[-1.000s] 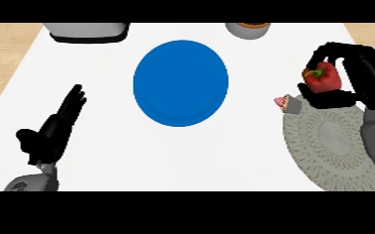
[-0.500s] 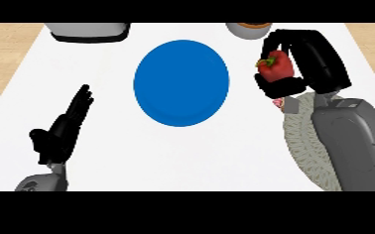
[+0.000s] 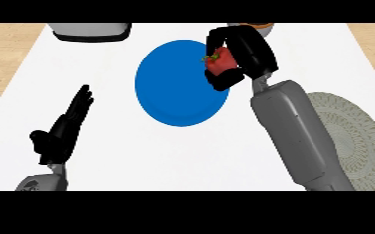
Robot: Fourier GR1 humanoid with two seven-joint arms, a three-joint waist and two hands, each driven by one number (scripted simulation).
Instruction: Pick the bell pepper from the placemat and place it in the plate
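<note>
A red bell pepper (image 3: 220, 63) with a green stem is held in my right hand (image 3: 245, 54), whose fingers curl round it. The hand hangs over the right rim of the blue plate (image 3: 172, 84), which lies in the middle of the white counter. The grey round placemat (image 3: 344, 134) lies at the right, partly hidden behind my right forearm. My left hand (image 3: 66, 126) rests open at the lower left, fingers pointing up, well apart from the plate.
A grey appliance (image 3: 89, 30) stands at the counter's far edge, upper left. A small cup (image 3: 256, 26) peeks out behind my right hand at the far edge. Wooden floor shows beyond the counter's left and right edges.
My right hand has carried the pepper leftward from above the placemat to the plate's right rim. The left hand has shifted slightly to the right.
</note>
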